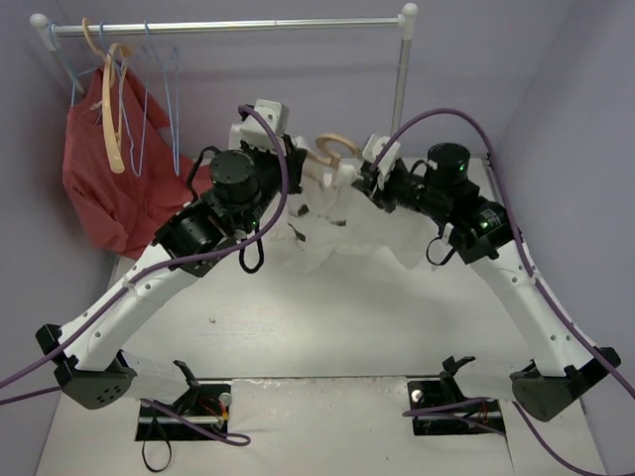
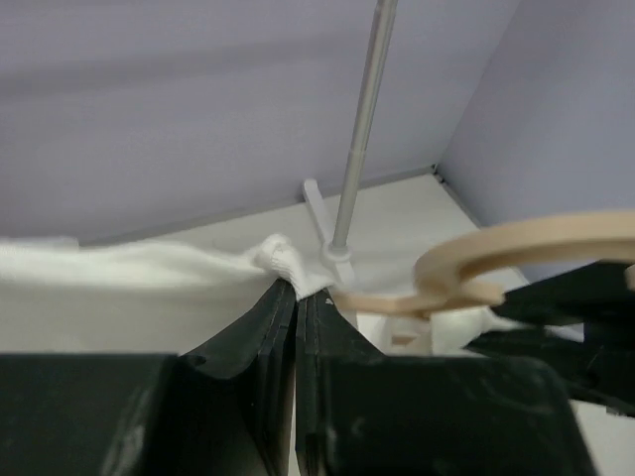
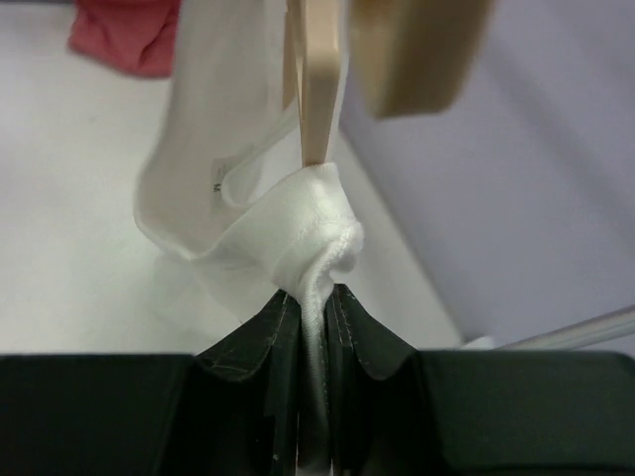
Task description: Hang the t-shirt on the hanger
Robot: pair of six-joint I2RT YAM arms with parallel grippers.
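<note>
The white t-shirt [image 1: 347, 233] hangs stretched between my two grippers above the table's far middle. The tan wooden hanger [image 1: 335, 149] sits inside its neck; its hook sticks up between the grippers. My left gripper [image 1: 298, 169] is shut on the collar's left side, a bunch of white cloth [image 2: 283, 263] pinched at its tips, with the hanger hook [image 2: 496, 260] just to the right. My right gripper [image 1: 365, 178] is shut on the collar's right side, a ribbed fold [image 3: 322, 238] squeezed between its jaws, right under the hanger's neck [image 3: 317, 79].
A clothes rail [image 1: 228, 27] spans the back, its right post [image 1: 401, 84] just behind the hanger. At the left it holds a red garment [image 1: 109, 178], a cream hanger [image 1: 107, 109] and thin blue wire hangers [image 1: 164, 89]. Purple walls close in on both sides.
</note>
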